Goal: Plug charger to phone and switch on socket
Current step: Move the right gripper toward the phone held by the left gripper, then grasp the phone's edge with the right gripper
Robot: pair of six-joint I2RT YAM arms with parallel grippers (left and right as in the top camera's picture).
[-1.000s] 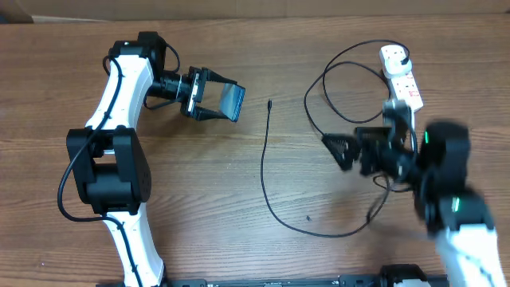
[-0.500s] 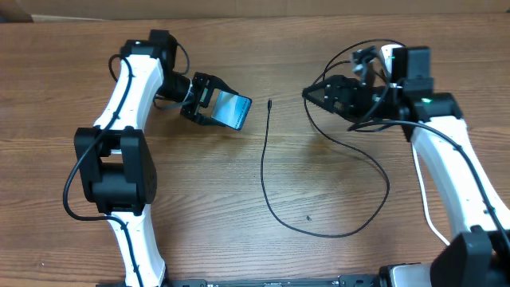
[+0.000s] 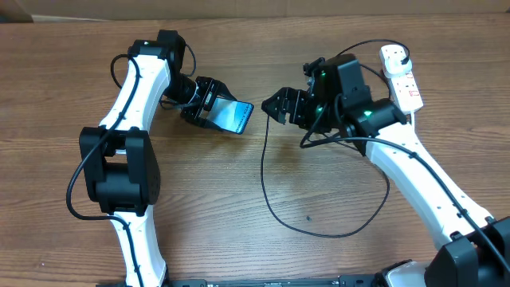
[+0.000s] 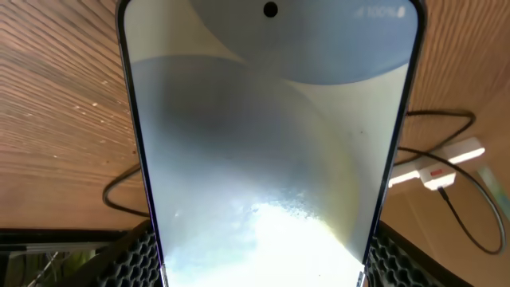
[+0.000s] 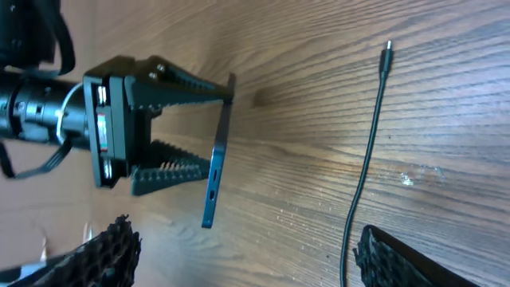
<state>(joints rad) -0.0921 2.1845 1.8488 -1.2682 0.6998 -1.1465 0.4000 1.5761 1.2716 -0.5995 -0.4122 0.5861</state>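
- Overhead: the left gripper [image 3: 213, 112] has its two black fingers clamped on the long edges of a slim black-framed phone [image 3: 237, 116] with a pale blue screen. The phone juts out past the fingertips, tilted above the brown wooden table [image 3: 207, 207].
- Overhead: the right gripper [image 3: 275, 104] faces those fingertips from just beside the phone's free end. Its fingers are apart and hold nothing.
- Overhead: the thin black charger cable [image 3: 264, 179] runs from just under the right fingertips and away in a wide loop on the table. Its connector tip cannot be made out here. The small white oblong power strip socket [image 3: 401, 78] lies well behind the right fingers, beyond the wrist.
- Left wrist: the phone [image 4: 271, 143] fills the view, screen toward the camera. A honeycomb-patterned black finger pad [image 4: 127, 259] presses each long edge near its lower end. The socket [image 4: 442, 163] lies well past the phone's edge, a stretch of the cable [image 4: 466, 215] beside it.
- Right wrist: the right gripper [image 5: 245, 233] shows both fingers [image 5: 107, 251] spread wide, bare table between them. Ahead of them the left gripper [image 5: 221, 127] pinches the phone [image 5: 211, 199], seen edge-on with its end port facing the camera. The cable [image 5: 366, 159] lies flat ahead of the other finger, its small connector tip [image 5: 388, 48] well apart from the phone and touching neither gripper.
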